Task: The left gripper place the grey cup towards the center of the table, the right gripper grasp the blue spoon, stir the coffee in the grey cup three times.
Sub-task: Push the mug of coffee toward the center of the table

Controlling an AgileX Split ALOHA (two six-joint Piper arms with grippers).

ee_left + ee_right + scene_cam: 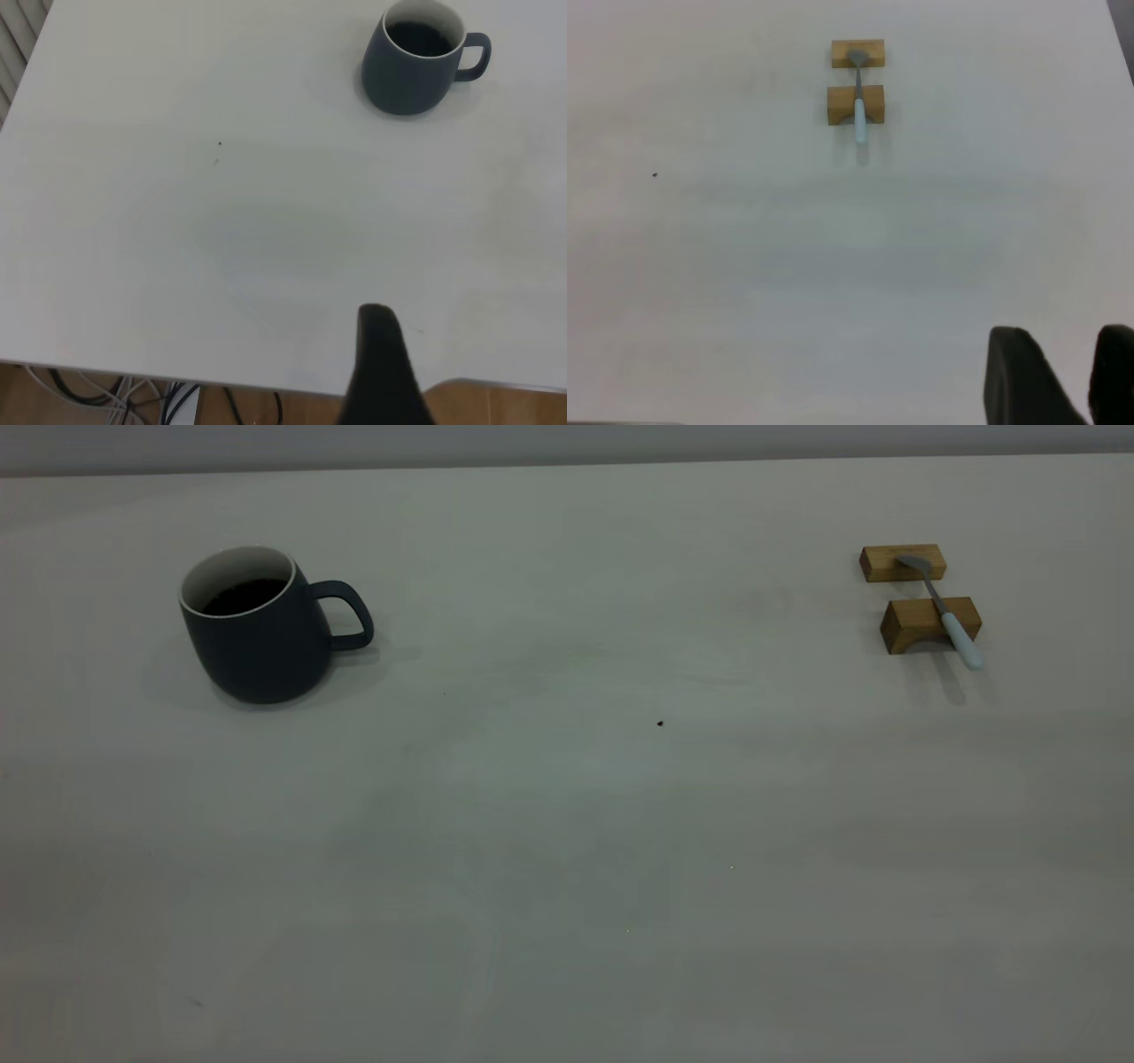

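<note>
The grey cup (pixel 257 638) stands upright at the table's (pixel 567 824) far left, handle pointing toward the middle, with black coffee (pixel 241 595) inside. In the left wrist view the cup (pixel 412 71) is far from my left gripper (pixel 483 372), which hovers over the table's near edge; only one dark finger (pixel 376 354) shows, with nothing beside it. The blue spoon (pixel 948 615) lies across two wooden blocks at the far right. My right gripper (pixel 1076 354) is open and holds nothing, well short of the spoon (pixel 858 115). Neither arm appears in the exterior view.
The spoon's bowl rests on the far wooden block (pixel 902 562) and its neck on the near block (pixel 928 624). A tiny dark speck (pixel 659 724) marks the table's middle. Beyond the table edge, cables (pixel 133 394) hang over a wooden floor.
</note>
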